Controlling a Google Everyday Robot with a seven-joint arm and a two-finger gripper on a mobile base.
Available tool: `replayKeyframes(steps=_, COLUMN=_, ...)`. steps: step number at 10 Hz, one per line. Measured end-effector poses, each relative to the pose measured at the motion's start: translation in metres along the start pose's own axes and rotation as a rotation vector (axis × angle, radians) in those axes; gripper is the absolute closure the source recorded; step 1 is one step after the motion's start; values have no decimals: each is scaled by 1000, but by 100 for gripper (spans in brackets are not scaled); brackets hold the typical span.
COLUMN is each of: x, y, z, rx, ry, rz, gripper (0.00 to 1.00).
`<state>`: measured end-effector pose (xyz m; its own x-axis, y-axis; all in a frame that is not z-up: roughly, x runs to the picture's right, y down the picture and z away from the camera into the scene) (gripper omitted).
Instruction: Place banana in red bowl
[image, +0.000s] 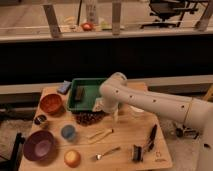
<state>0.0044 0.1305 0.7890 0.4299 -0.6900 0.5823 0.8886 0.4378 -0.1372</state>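
Note:
The banana (100, 134) is a slim pale-yellow curved fruit lying flat on the wooden table, right of the blue cup. The red bowl (51, 103) stands at the table's left, beside the green tray, and nothing shows inside it. My white arm reaches in from the right and bends down in front of the tray. The gripper (113, 116) hangs just above the table, a little above and right of the banana, apart from it. Its fingers are open with nothing between them.
A green tray (75, 100) holds a dark block. A dark brown heap (88, 118) lies in front of it. A purple bowl (40, 145), blue cup (68, 132), orange fruit (72, 158), silver spoon (107, 153) and black tools (150, 136) also occupy the table.

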Motion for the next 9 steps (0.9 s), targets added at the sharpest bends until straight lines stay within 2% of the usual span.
replayKeyframes(steps=2, x=0, y=0, z=2, rx=2, ry=-14, rz=0, gripper=20)
replayKeyframes(steps=3, x=-1, y=3, z=2, rx=-17, ry=-15, rz=16, gripper=20)
replayKeyframes(steps=5, x=-19, y=12, z=10, rx=-67, ry=-35, rz=64, gripper=20)
replayKeyframes(steps=7, x=-35, y=19, z=23, rx=-93, ry=-66, rz=107, gripper=20)
replayKeyframes(steps=9, x=-45, y=22, z=39, rx=-100, ry=-97, rz=138, gripper=20)
